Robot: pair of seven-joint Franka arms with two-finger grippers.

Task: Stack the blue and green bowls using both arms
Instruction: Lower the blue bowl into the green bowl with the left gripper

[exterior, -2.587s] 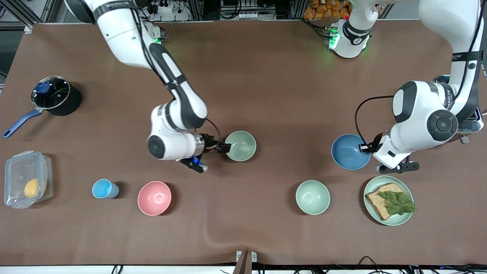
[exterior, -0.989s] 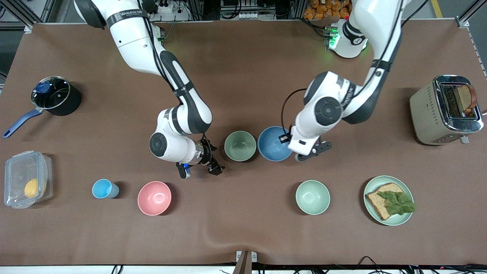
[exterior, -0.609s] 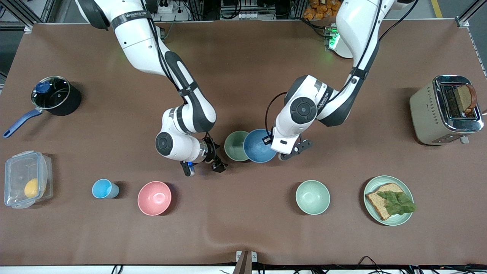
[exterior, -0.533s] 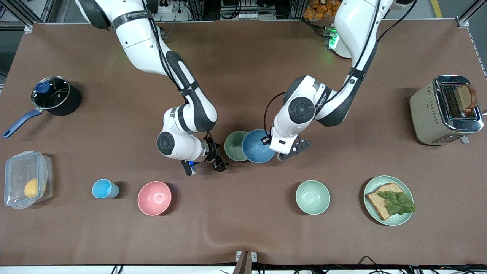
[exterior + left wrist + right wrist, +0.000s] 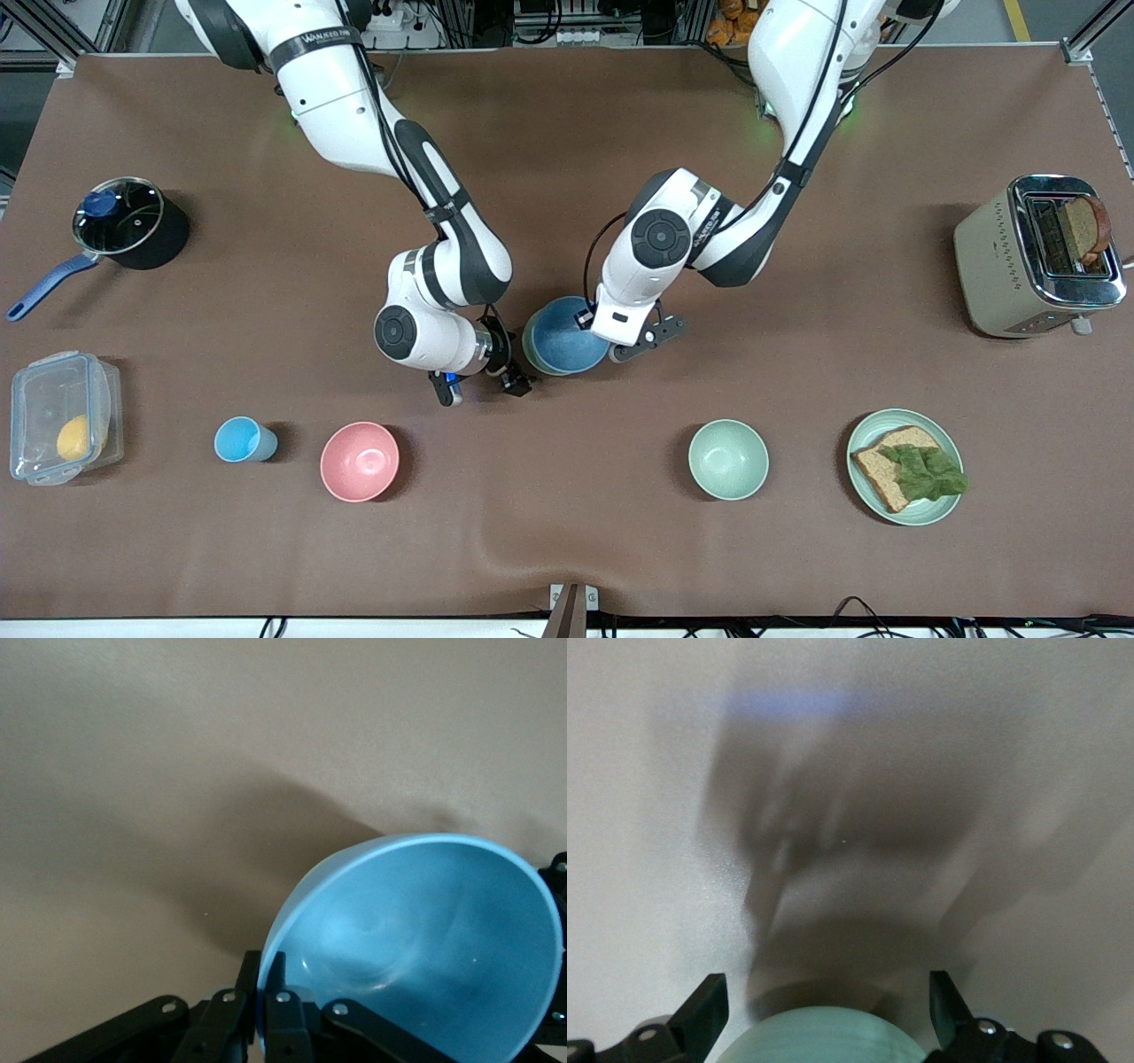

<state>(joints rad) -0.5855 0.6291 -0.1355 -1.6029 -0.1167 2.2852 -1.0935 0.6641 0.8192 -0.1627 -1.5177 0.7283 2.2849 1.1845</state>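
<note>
**Inspector:** Brown tabletop (image 5: 620,549), viewed from above. Where are the two bowls?

**Assistant:** At mid-table. The blue bowl (image 5: 567,335) sits over the green bowl (image 5: 528,342), covering nearly all of it; only a green crescent of rim shows toward the right arm's end. Whether the blue bowl rests fully inside it, I cannot tell.

**Inspector:** Left gripper?

**Assistant:** The left gripper (image 5: 263,1014) is at the blue bowl's rim, its fingers (image 5: 282,1028) clamped together on that rim. The wrist view shows the bowl tilted.

**Inspector:** Right gripper?

**Assistant:** The right gripper (image 5: 478,381) is beside the stacked bowls, toward the right arm's end. Its fingers (image 5: 702,1014) stand wide apart with nothing between them, though a pale green rounded surface shows just below them in its wrist view.

**Inspector:** Other items?

**Assistant:** Nearer the front camera: a pink bowl (image 5: 360,462), a small light-blue cup (image 5: 243,439), a mint bowl (image 5: 728,459), and a plate (image 5: 864,503) carrying bread with lettuce. A pot (image 5: 131,222) and a clear container (image 5: 62,416) stand at the right arm's end; a toaster (image 5: 1019,266) at the left arm's end.
</note>
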